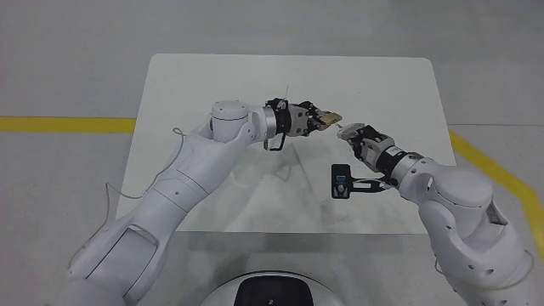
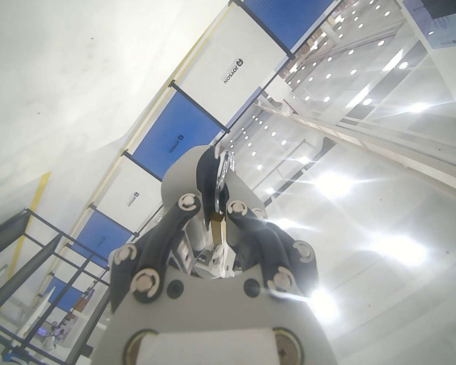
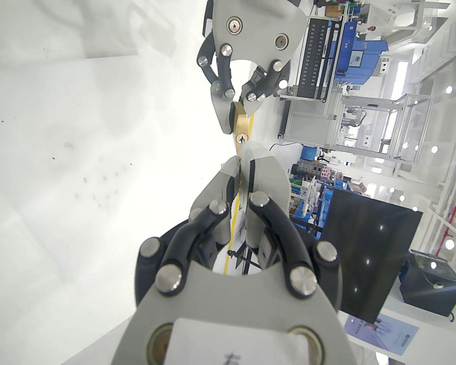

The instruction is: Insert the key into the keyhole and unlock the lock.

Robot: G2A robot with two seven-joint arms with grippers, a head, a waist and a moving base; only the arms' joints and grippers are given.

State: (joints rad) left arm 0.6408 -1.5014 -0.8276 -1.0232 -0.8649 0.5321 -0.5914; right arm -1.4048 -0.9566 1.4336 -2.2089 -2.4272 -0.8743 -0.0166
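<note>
The right pincer (image 3: 242, 161), above the middle of the tabletop (image 1: 195, 85), is clenched on the silver key (image 3: 245, 188), whose tip sits just at the keyhole (image 3: 242, 138) of the brass lock (image 3: 241, 126). Just left and slightly farther, the left pincer (image 3: 236, 115) grasps that lock, keyhole end facing the key

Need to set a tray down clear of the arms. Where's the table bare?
Bare: the far strip of the table, beyond the grippers. Crowded: the middle, where the left gripper with the lock faces the right gripper with the key.
</note>
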